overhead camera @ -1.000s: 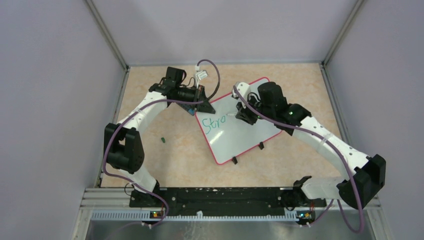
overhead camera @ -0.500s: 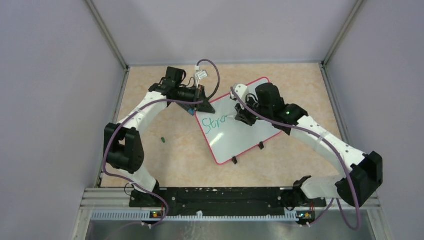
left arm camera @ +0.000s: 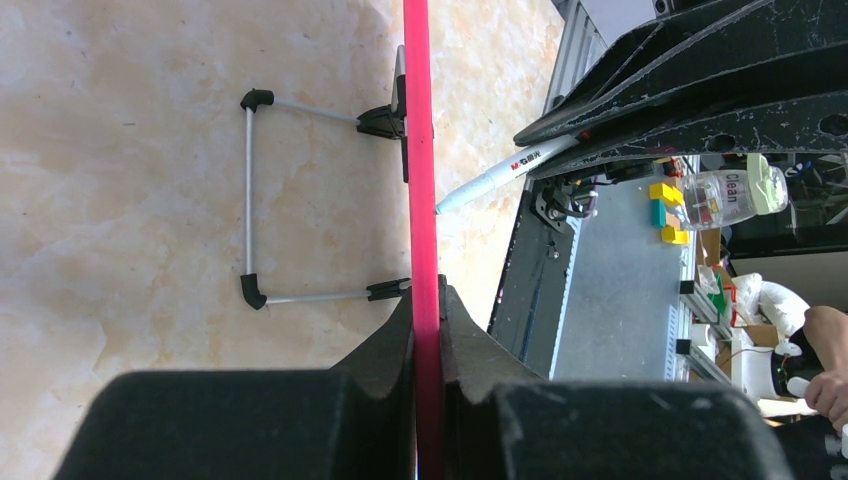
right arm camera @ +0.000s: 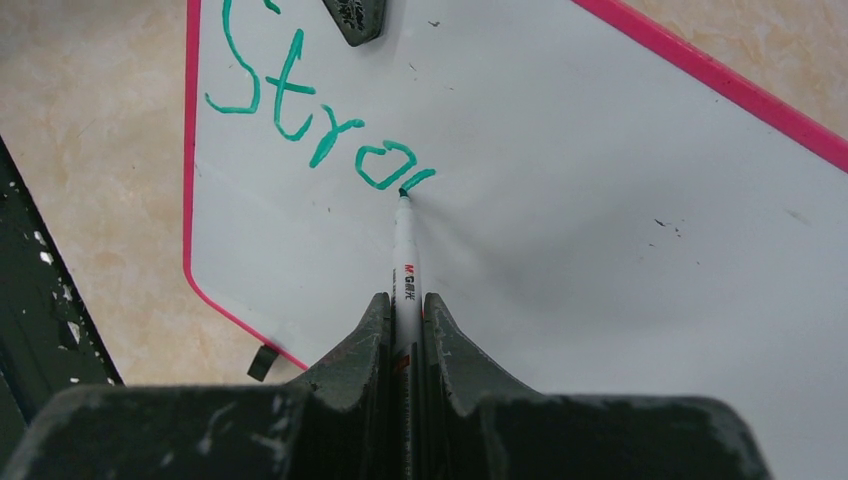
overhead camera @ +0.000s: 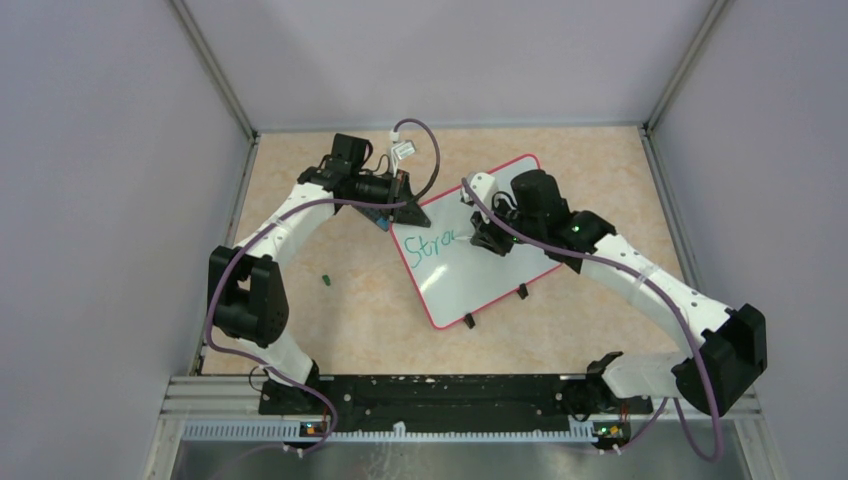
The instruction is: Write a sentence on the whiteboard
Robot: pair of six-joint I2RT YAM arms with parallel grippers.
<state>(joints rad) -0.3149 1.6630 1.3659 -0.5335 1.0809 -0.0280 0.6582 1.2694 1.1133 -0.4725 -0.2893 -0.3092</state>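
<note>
The whiteboard [overhead camera: 470, 280] lies rotated at mid-desk [overhead camera: 340, 300]. The left gripper [left arm camera: 426, 300] pinches its red rim at the board's 10 o'clock corner. The right gripper [right arm camera: 405, 305] is clamped on a marker [right arm camera: 404, 240], whose tip touches the board at the 3 o'clock end of the green letters [right arm camera: 290, 85].

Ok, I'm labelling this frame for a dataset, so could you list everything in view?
whiteboard: 1, white with a pink-red rim, mid-table, turned at an angle
writing: letters "Stro", green, on the board near the left tool's corner
marker: 1, white barrel, tip on the board just after the letters
stand: 1, silver wire with black ends, on the board's underside
small piece: 1, dark green, on the table left of the board
table: 1, beige marbled
arms: 2, white and black, left and right
left tool: black, shut on the whiteboard's rim
right tool: black, shut on the marker
</note>
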